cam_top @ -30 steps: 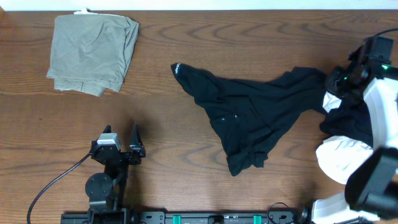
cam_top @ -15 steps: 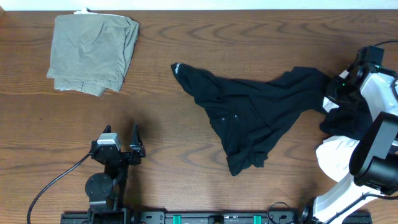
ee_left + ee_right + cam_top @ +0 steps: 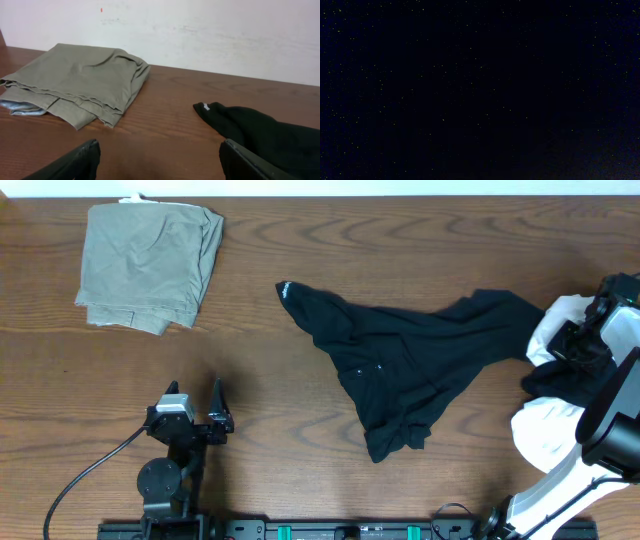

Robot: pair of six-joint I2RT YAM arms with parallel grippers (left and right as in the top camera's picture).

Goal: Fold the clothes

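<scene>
The black garment [image 3: 400, 370] lies crumpled and spread across the middle of the table [image 3: 280, 450], one narrow end pointing towards the far left and its right end running into a pile [image 3: 550, 385] of black and white fabric at the table's right edge. The right gripper [image 3: 572, 345] sits at that pile, between a white fold and the black cloth. Its jaws are pressed together, though the overhead view does not show whether any cloth is caught between them. The right wrist view is almost wholly dark and makes out nothing. The left gripper [image 3: 195, 415] stands near the front left of the table, well apart from all the clothes, its jaws spread and holding nothing. A folded khaki garment [image 3: 150, 265] lies at the far left corner, well apart from the black one. The left wrist view looks low across the table [image 3: 170, 115], its gripper [image 3: 159, 152] showing only as two dark fingertips [image 3: 70, 162] at the bottom corners. It shows a pale wall [image 3: 200, 30] behind the table and a light blue edge under the khaki garment [image 3: 75, 80]. It also shows small white print on the tip of the black garment [image 3: 260, 132], which is only a speck from overhead. Only the overhead view shows the pile and the right arm.
</scene>
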